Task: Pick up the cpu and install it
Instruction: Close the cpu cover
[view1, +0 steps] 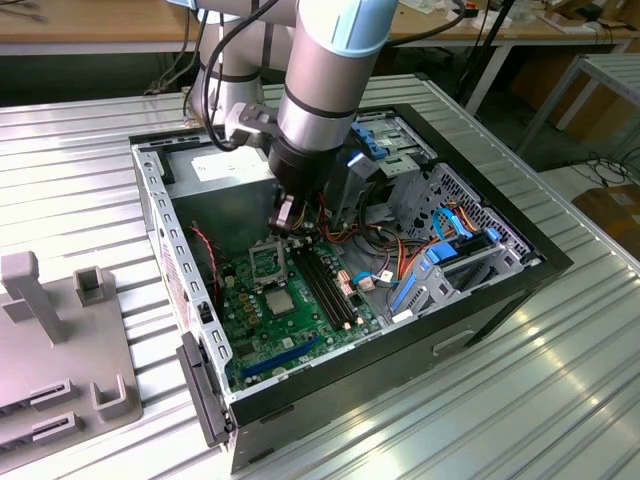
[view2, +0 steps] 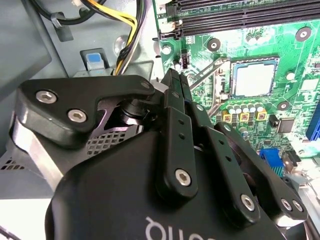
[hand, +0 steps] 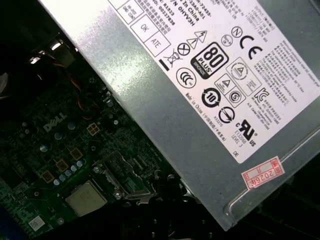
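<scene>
In the exterior view, the gripper (view1: 284, 222) hangs inside the open computer case (view1: 500, 262), low over the socket frame (view1: 268, 262) beside the grey power supply (view1: 225, 172); the cpu (view1: 276, 302) lies flat on the green motherboard (view1: 300, 330), just beyond that frame and nearer the case's front edge, apart from the fingertips

In the second wrist view, the fingers (view2: 176, 107) are pressed together with nothing between them, and the cpu (view2: 253, 80) sits off to one side of their tips, square-on to the board

In the first wrist view, the cpu (hand: 86, 198) rests in the socket, well clear of the power supply (hand: 210, 100)
</scene>
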